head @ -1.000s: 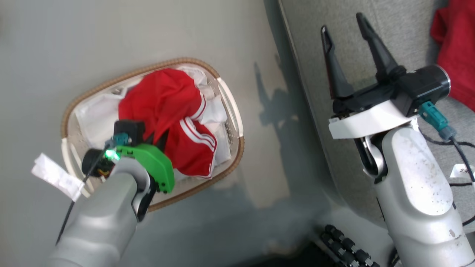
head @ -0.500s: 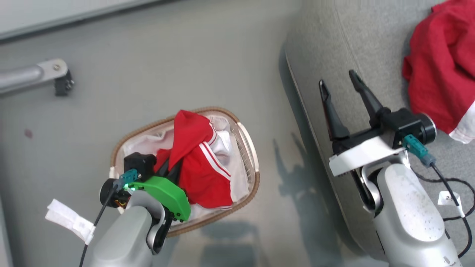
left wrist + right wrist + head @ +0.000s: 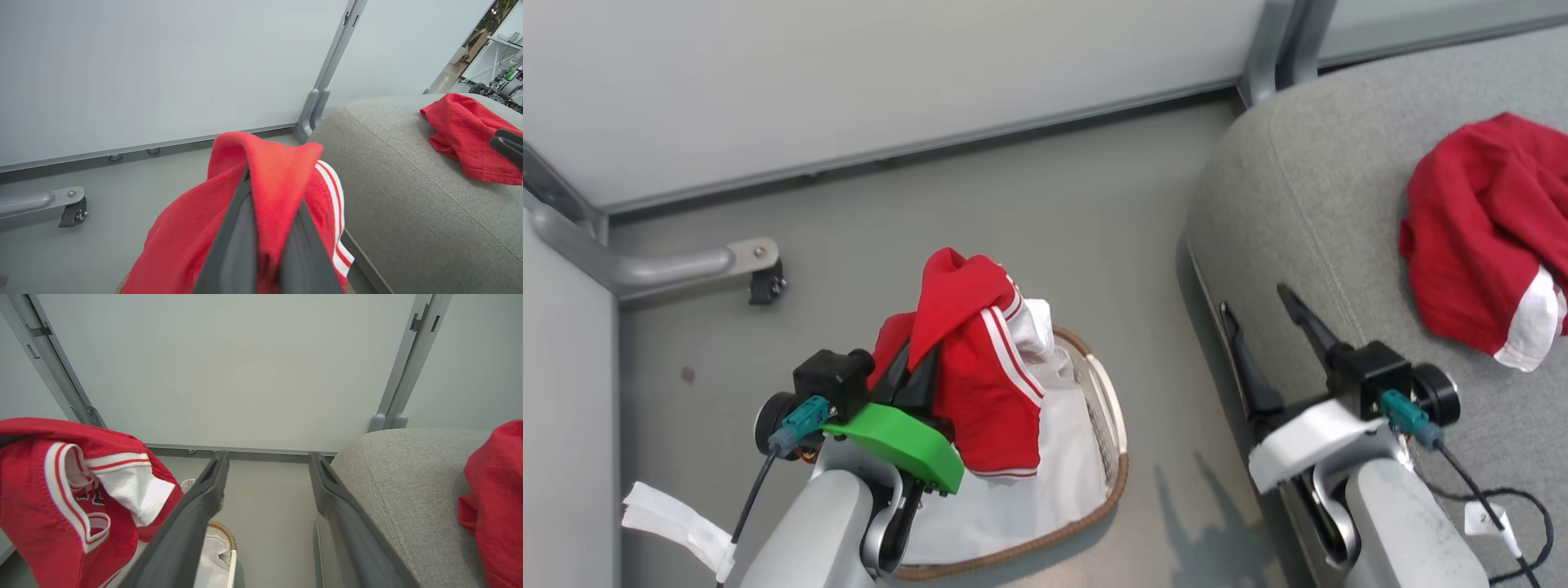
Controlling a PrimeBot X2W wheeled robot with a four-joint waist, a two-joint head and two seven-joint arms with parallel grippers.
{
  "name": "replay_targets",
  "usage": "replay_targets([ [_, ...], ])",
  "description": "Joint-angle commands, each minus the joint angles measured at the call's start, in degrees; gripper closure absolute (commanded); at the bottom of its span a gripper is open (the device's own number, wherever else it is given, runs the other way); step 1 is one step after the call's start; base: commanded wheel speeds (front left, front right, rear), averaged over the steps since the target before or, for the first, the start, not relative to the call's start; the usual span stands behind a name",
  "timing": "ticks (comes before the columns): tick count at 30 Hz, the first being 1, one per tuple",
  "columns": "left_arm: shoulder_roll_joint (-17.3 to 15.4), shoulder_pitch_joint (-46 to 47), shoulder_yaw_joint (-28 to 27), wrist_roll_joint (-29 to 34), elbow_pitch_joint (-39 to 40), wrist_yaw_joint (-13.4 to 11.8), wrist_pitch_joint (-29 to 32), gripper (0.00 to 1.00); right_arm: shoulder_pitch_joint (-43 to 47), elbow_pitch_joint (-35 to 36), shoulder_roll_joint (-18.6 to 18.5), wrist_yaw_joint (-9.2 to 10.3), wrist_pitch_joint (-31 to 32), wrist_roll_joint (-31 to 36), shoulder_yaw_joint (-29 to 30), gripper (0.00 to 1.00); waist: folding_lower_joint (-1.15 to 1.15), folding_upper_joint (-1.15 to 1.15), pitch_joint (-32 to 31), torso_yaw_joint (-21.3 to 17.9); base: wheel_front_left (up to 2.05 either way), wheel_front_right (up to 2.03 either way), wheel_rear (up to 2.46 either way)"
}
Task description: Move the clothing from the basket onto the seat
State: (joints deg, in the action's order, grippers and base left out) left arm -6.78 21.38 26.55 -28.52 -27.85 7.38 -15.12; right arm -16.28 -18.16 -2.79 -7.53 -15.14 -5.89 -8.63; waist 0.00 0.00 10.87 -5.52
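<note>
The left tool is clamped tight on a crumpled red fabric garment with white stripes, held above the small oval white plastic basket with a brown woven rim on the floor. The right tool hangs wide open and empty over the edge of the large grey woven-fabric seat, where another red garment lies.

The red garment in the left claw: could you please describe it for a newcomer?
Find the white basket on the floor, left of the grey seat. Above it, the left claw pinches a red garment with white stripes; the other red garment lies on the seat.
</note>
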Motion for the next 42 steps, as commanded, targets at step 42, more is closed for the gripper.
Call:
replay_targets([
  [42,3.02,1.52,8.69,-1.15,6.94,0.14,-0.04,1.00,-12.44,-18.19,-0.30,0.08,-0.01,-17.31,-39.03,0.00,0.00,0.00,-6.90,11.95,0.00,0.00,0.00],
])
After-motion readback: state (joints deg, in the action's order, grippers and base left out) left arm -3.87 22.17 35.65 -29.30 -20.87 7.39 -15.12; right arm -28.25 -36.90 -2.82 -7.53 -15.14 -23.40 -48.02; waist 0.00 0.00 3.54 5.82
